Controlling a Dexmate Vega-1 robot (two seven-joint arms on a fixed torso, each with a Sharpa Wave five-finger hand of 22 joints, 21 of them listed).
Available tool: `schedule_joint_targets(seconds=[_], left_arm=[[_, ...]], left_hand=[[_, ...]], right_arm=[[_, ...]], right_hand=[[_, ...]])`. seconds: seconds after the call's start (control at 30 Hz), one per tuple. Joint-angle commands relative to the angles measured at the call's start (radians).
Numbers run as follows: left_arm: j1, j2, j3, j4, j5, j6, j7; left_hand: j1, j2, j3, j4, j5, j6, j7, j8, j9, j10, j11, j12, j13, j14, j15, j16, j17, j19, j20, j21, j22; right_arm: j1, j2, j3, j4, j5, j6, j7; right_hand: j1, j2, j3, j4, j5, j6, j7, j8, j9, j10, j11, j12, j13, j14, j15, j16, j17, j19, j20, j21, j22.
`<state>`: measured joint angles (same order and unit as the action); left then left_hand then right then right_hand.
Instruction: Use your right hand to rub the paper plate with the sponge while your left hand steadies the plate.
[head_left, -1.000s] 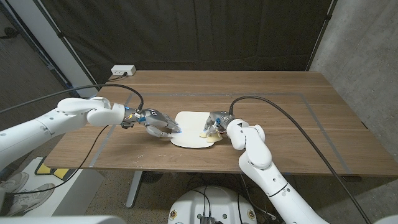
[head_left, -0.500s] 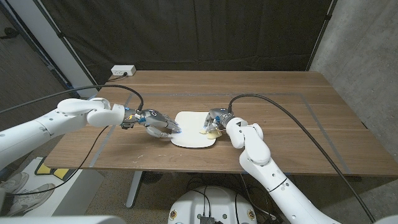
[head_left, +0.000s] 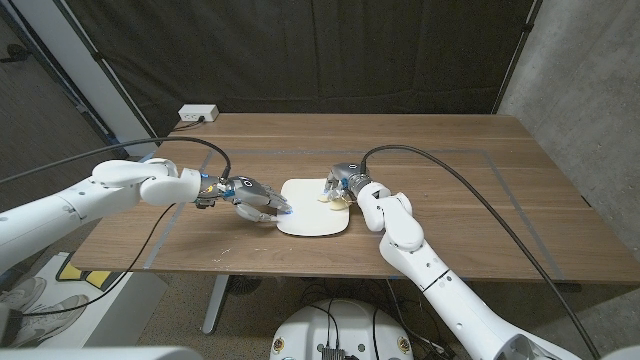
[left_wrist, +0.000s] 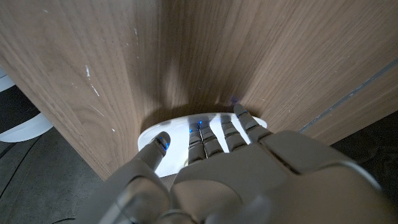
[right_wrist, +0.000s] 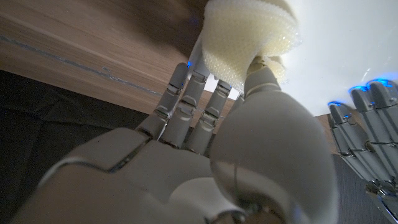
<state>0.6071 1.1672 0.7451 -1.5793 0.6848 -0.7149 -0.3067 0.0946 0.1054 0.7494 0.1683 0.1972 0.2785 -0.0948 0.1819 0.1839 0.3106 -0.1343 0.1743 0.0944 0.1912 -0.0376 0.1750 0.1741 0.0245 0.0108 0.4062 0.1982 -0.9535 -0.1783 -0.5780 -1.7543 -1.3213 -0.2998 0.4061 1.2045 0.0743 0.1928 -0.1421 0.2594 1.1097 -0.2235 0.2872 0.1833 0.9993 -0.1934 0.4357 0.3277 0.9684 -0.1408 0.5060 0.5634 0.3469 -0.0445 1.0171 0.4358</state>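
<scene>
Paper plate (head_left: 312, 209) on wooden table (head_left: 470, 190); sponge (right_wrist: 245, 43) in right hand (head_left: 341, 187); left hand (head_left: 257, 200) on rim; black curtain (head_left: 300, 50) behind.

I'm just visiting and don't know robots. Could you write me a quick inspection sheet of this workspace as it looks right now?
Surface: wooden table, thin lines marked on it.
Job's things: white paper plate near the front edge; pale yellow sponge on the plate.
Clutter: nothing seen.
Hands: left hand with fingertips on the plate's rim; right hand holds the sponge.
Cables: black cables run along both arms; white power strip at the back-left corner.
Surroundings: dark curtain behind, grey wall on the right.
</scene>
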Motion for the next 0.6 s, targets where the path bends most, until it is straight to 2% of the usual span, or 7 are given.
schedule_joint_targets(seconds=[0.03, 0.6], left_arm=[[-0.001, -0.008, 0.004, 0.003, -0.006, 0.002, -0.02], [-0.019, -0.031, 0.003, 0.032, 0.005, -0.002, 0.004]], left_hand=[[-0.01, 0.022, 0.01, 0.001, 0.001, 0.008, 0.0, 0.01, 0.006, 0.025, -0.006, 0.015, 0.091, 0.011, -0.109, 0.008, 0.005, -0.006, 0.003, 0.0, 0.003], [-0.013, 0.022, 0.013, 0.001, 0.001, 0.007, 0.003, 0.013, 0.006, 0.024, -0.004, 0.015, 0.091, 0.011, -0.109, 0.009, 0.005, -0.006, 0.001, 0.001, 0.003]], right_arm=[[0.072, 0.024, -0.013, 0.105, 0.023, 0.041, -0.193], [0.046, 0.021, 0.02, 0.041, -0.043, -0.063, -0.227]], right_hand=[[0.002, 0.013, -0.004, -0.002, 0.004, 0.081, 0.07, 0.0, 0.004, 0.011, -0.001, -0.001, 0.003, -0.001, -0.099, 0.002, 0.003, -0.006, -0.122, 0.008, 0.001], [0.001, 0.013, -0.006, 0.0, 0.006, 0.084, 0.069, -0.007, 0.004, 0.017, -0.001, -0.005, 0.006, 0.001, -0.099, -0.002, 0.009, -0.013, -0.121, 0.018, -0.007]])
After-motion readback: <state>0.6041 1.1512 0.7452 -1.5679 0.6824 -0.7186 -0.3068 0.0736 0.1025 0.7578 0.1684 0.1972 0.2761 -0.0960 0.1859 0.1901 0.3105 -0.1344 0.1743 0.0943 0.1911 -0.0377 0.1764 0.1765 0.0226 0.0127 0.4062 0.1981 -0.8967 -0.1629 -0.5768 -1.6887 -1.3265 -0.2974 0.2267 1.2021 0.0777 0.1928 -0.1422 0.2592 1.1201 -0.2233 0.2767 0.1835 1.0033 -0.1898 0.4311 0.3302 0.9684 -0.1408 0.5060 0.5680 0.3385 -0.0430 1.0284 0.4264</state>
